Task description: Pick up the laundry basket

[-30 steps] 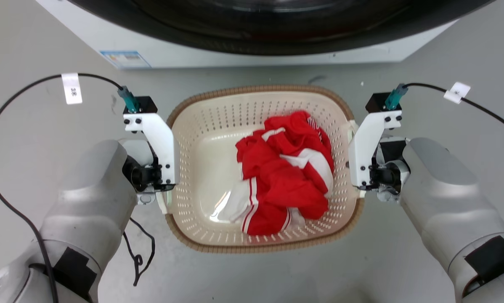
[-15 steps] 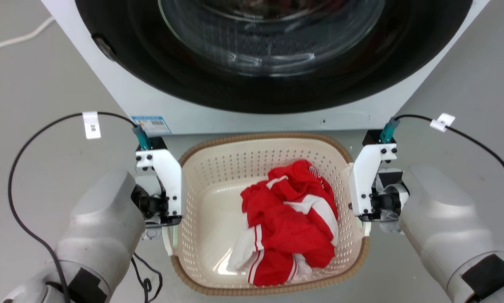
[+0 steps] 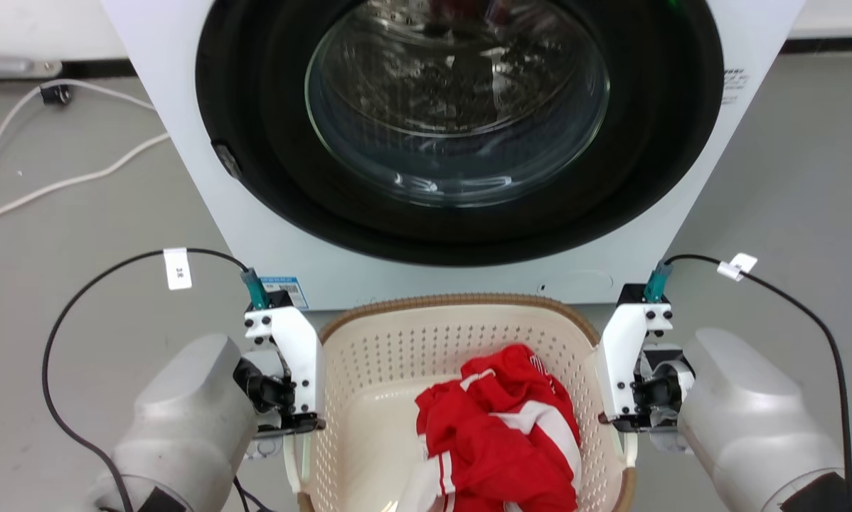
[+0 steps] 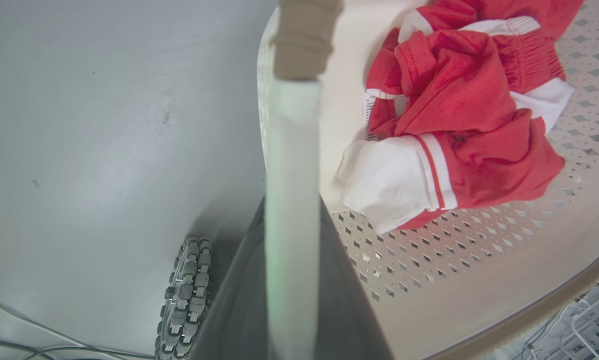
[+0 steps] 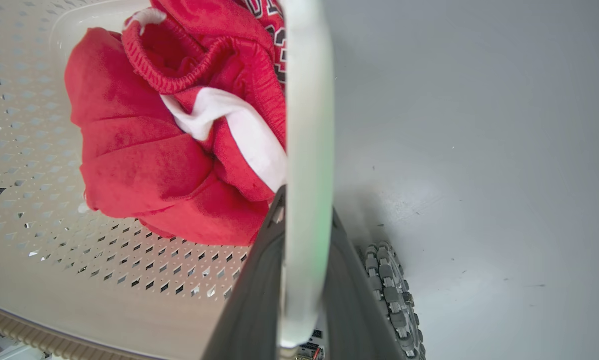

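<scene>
The laundry basket point(image 3: 454, 303), cream-white and perforated with a brown woven rim, hangs between my two arms in front of the washer. A red and white garment point(image 3: 501, 434) lies crumpled inside it. My left gripper point(image 3: 292, 429) is shut on the basket's left white handle point(image 4: 290, 190), with a dark finger point(image 4: 234, 305) on either side of it. My right gripper point(image 3: 621, 425) is shut on the right white handle point(image 5: 307, 150), which runs up between its fingers point(image 5: 257, 290). The basket's near end is cut off by the head view's bottom edge.
A white front-loading washer point(image 3: 184, 178) with a round glass door point(image 3: 458, 99) stands close behind the basket. White cables point(image 3: 63, 178) lie on the grey floor at the left. One wheel of my base point(image 4: 184, 295) shows below the basket, and one point(image 5: 394, 300) shows in the right wrist view.
The head camera has swung upward, so the basket and both arms sit lower in the picture and far more of the washer shows. Both grippers keep their hold on the handles.
</scene>
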Robot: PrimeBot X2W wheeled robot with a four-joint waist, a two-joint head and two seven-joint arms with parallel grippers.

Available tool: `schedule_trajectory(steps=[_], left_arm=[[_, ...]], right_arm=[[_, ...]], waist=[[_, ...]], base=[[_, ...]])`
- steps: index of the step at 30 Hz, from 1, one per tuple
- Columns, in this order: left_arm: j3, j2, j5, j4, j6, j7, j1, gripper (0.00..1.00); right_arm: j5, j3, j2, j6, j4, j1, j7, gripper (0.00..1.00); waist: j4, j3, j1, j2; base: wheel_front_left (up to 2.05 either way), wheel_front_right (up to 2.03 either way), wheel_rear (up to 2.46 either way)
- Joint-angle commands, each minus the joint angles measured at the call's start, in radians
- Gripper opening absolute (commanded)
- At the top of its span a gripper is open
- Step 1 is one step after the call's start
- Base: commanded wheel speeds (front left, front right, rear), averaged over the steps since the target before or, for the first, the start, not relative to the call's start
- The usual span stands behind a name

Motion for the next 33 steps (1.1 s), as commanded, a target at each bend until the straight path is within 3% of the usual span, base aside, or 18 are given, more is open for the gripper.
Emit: schedule_trajectory(steps=[1, 16, 33], left_arm=[[0.005, -0.039, -0.020, -0.010, -0.013, 0.012, 0.019, 0.00], [0.003, -0.054, -0.049, 0.012, -0.013, 0.036, 0.099, 0.00], [-0.002, -0.062, -0.060, 0.016, -0.013, 0.023, 0.104, 0.00]], right_arm=[[0.000, -0.011, 0.027, 0.013, -0.013, 0.021, 0.008, 0.00], [-0.059, -0.072, 0.032, 0.013, -0.012, 0.094, 0.040, 0.00], [-0.095, -0.108, 0.036, 0.013, -0.012, 0.101, 0.033, 0.00]], waist=[[-0.002, -0.042, 0.0003, -0.0001], [-0.006, -0.150, 0.0003, -0.0001], [0.002, -0.157, 0.0003, -0.0001]], base=[[0.00, 0.00, 0.00], [0.00, 0.00, 0.00], [0.00, 0.00, 0.00]])
